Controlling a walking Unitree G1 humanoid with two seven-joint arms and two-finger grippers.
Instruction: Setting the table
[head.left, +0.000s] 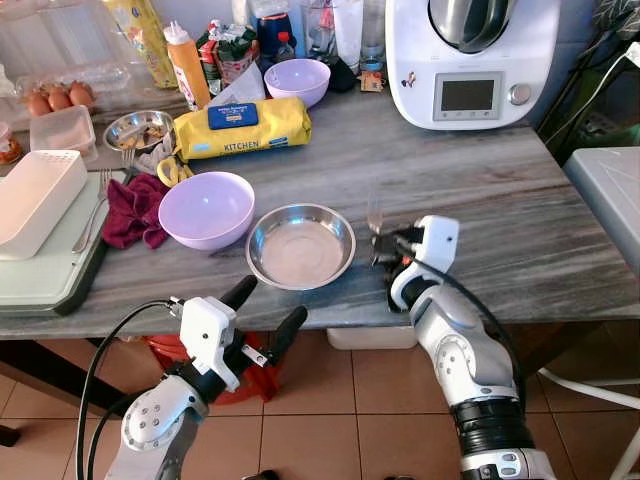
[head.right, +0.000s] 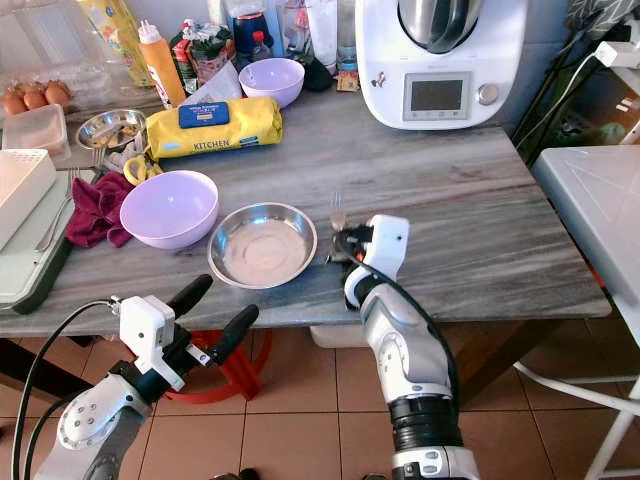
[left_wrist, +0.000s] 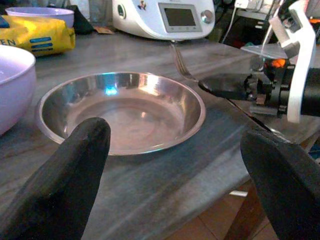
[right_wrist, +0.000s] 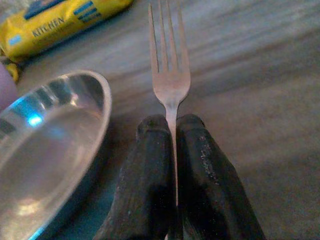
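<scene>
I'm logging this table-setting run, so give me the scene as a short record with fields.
surface: grey wood-grain table
right end effector: shut on the fork, over the table just right of the steel plate
fork: handle pinched between the fingers, tines pointing away from the robot
steel plate: empty, near the table's front edge
left end effector: open, just off the table's front edge, facing the plate
lilac bowl: left of the plate, empty
behind: yellow kitchen pack, white appliance
</scene>
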